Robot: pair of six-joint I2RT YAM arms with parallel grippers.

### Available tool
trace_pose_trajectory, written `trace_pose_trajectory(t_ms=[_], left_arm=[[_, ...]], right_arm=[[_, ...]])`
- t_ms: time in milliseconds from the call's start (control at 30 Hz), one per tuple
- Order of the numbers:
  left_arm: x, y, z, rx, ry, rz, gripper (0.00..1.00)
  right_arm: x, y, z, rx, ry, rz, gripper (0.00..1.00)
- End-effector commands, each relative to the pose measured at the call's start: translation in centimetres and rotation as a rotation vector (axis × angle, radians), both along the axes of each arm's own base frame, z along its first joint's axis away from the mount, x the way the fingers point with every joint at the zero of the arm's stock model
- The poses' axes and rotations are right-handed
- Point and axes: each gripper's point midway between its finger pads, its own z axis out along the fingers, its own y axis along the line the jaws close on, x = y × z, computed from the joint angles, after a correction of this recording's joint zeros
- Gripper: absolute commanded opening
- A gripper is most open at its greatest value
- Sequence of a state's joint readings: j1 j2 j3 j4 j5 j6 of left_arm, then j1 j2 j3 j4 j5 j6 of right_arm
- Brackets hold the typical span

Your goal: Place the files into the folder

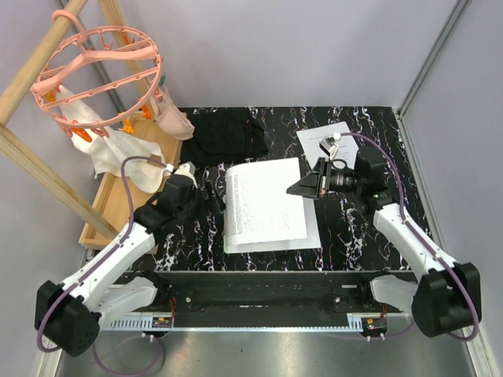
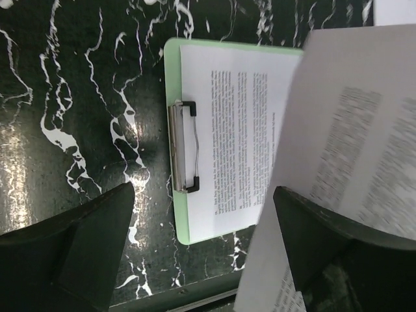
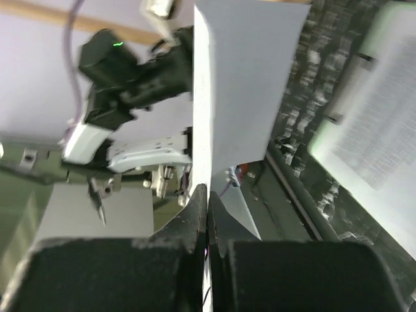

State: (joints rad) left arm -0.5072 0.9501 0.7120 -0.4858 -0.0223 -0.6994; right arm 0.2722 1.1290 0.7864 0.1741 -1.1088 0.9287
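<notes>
the green folder [image 2: 171, 84] lies in the middle of the table, rather toward its near edge, with one printed sheet [image 2: 227, 130] lying on it. the step in hand, i think, is to bring a second printed sheet [image 1: 263, 200] over it: the right fingers [image 3: 207, 214] are pressed together on its edge, while the left fingers [image 2: 208, 260] stand wide apart and empty beside the clip [image 2: 182, 146]. next this sheet must come down square on the first one; another sheet [image 1: 326, 135] waits toward the far right corner.
</notes>
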Motion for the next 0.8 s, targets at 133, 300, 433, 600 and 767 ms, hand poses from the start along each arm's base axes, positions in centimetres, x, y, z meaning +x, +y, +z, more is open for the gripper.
trace_pose_trajectory(t_ms=[133, 300, 433, 600, 767], left_arm=[[1.6, -2.6, -2.5, 0.061, 0.087, -0.18, 0.81], [2.4, -3.4, -3.6, 0.086, 0.114, -0.23, 0.72], [3.0, -3.5, -4.6, 0.119, 0.141, -0.251, 0.72], [3.4, -3.7, -6.7, 0.154, 0.207, -0.259, 0.73], [3.5, -3.8, -8.1, 0.173, 0.256, -0.236, 0.68]], right_arm=[[1.8, -5.0, -15.6, -0.521, 0.179, -0.113, 0.0], [4.1, -6.7, -18.1, -0.676, 0.161, -0.165, 0.0], [5.7, -9.3, -19.4, -0.855, 0.157, -0.209, 0.0], [5.9, -9.7, -19.4, -0.871, 0.149, -0.218, 0.0], [6.2, -9.4, -18.8, -0.843, 0.114, -0.247, 0.0]])
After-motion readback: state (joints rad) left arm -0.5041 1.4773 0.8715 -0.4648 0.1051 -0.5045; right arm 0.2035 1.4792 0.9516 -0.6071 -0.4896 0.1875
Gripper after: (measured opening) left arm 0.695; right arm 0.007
